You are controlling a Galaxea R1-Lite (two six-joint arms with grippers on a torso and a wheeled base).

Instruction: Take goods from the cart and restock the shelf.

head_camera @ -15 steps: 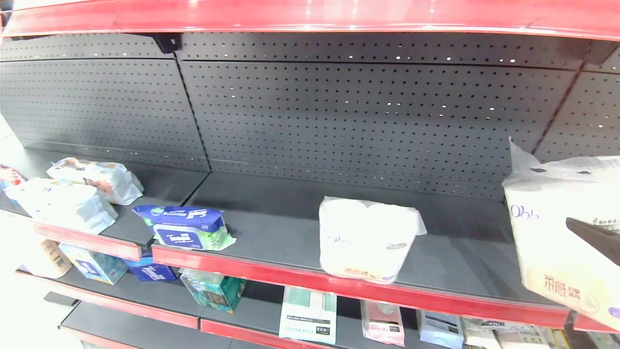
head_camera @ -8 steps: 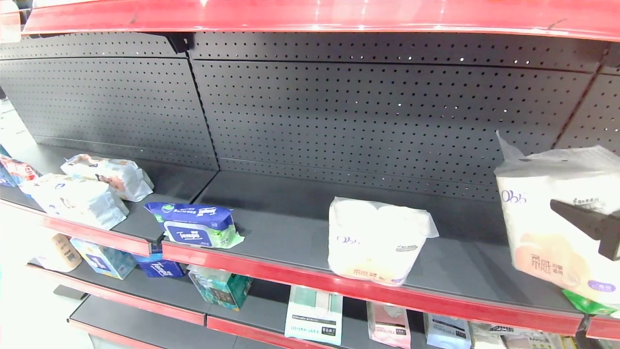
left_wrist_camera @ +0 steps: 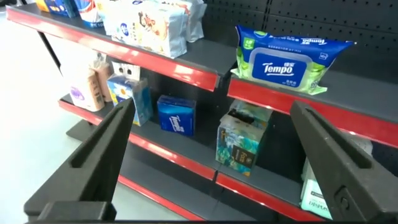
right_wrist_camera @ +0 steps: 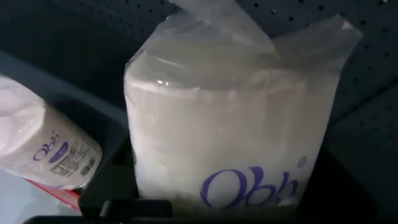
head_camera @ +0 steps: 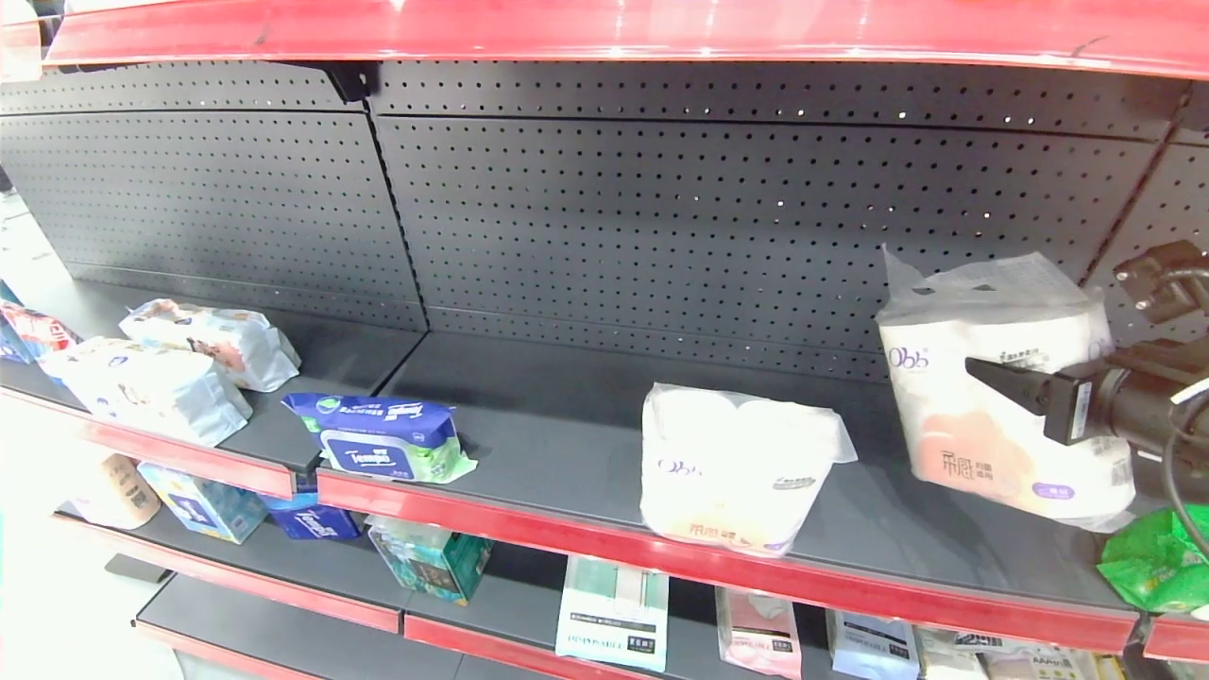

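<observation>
While the right gripper (head_camera: 1003, 385) clamps its fingers on a pack of toilet rolls (head_camera: 982, 444), that pack stands upright over the right end of the shelf (head_camera: 567, 425), close to the pegboard back (head_camera: 661, 208). Whether its base touches the board, I can't tell. Just to its left a second pack of rolls (head_camera: 737, 467) sits at the red front edge, apart from it. Further left, a blue wipes pack (head_camera: 378, 439) lies at the lip, and a green packet (head_camera: 1152, 557) rests at the far right, below the arm. Down low, the left gripper (left_wrist_camera: 211, 155) hangs with fingers spread wide, nothing between them, facing a blue box (left_wrist_camera: 176, 115) on a lower shelf (left_wrist_camera: 186, 152).
</observation>
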